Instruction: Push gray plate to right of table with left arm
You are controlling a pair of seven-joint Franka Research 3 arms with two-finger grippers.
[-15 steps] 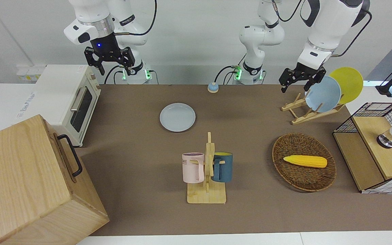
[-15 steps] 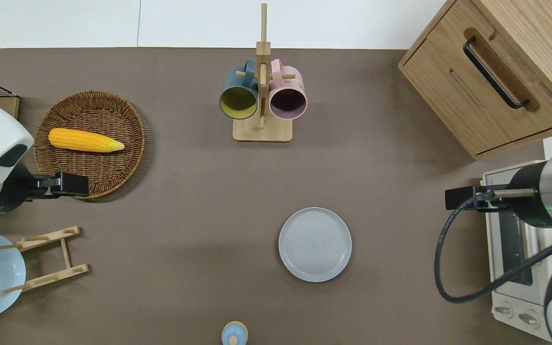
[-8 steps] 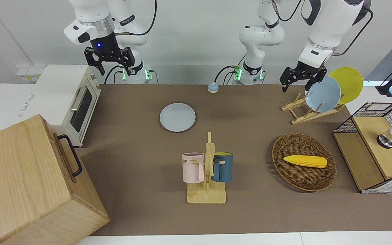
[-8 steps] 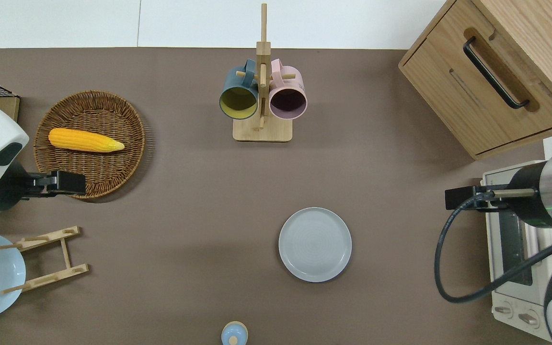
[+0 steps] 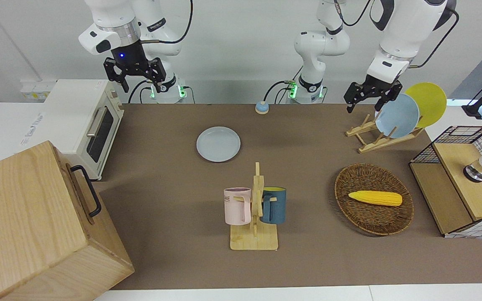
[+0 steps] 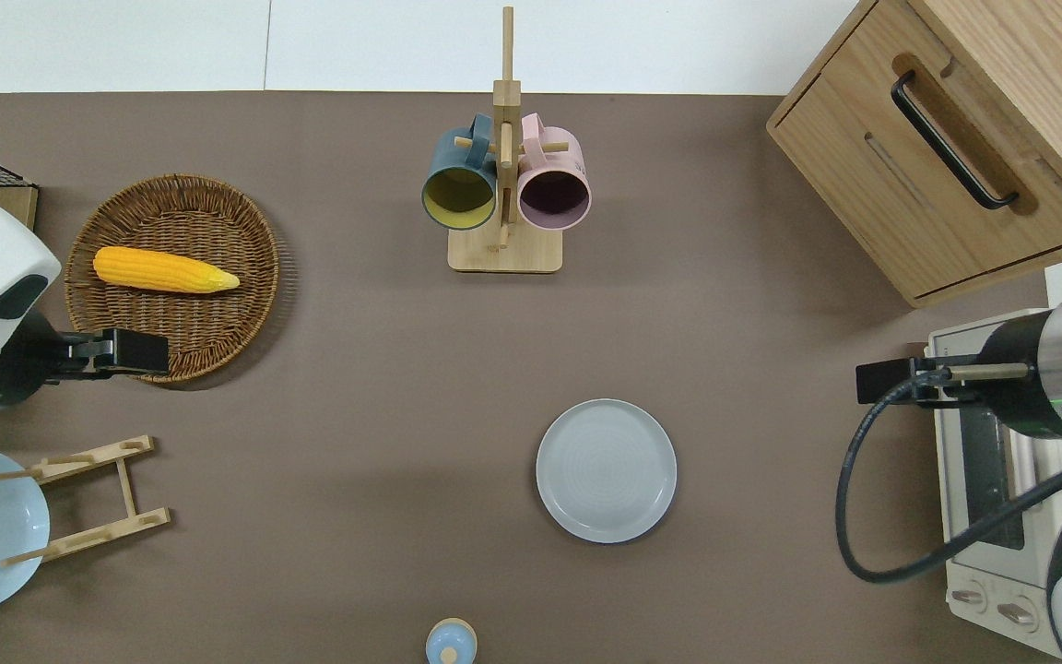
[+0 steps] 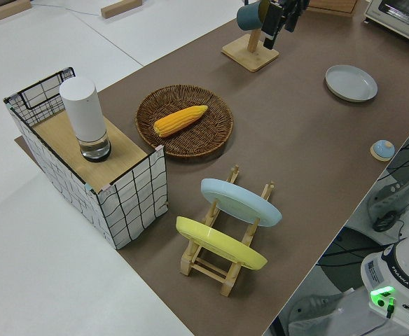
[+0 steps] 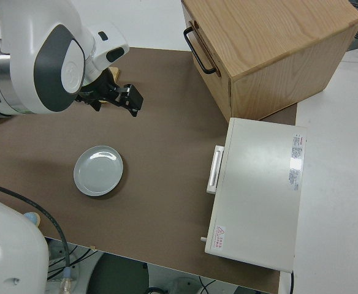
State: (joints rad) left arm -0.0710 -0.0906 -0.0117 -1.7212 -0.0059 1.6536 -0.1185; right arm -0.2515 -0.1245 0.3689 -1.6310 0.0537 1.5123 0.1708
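Note:
The gray plate [image 5: 218, 144] [image 6: 606, 470] lies flat on the brown table [image 5: 174, 167], between the two arms' bases and nearer to the robots than the mug rack. It also shows in the left side view [image 7: 351, 82] and the right side view [image 8: 98, 170]. My left gripper [image 5: 365, 102] [image 6: 148, 355] hangs open in the air with nothing in it. It is over the rim of the wicker basket nearest the robots, well apart from the plate. My right arm is parked, its gripper [image 5: 138, 81] open.
A mug rack [image 5: 254, 209] holds a pink and a blue mug. Toward the left arm's end are a wicker basket [image 5: 373, 217] with a corn cob, a plate rack [image 5: 370, 140] with a blue and a yellow plate, and a wire crate [image 5: 462, 179]. A toaster oven [image 5: 86, 121] and wooden cabinet [image 5: 36, 225] stand at the right arm's end.
My left gripper has risen a little. The gray plate and the right arm have not moved.

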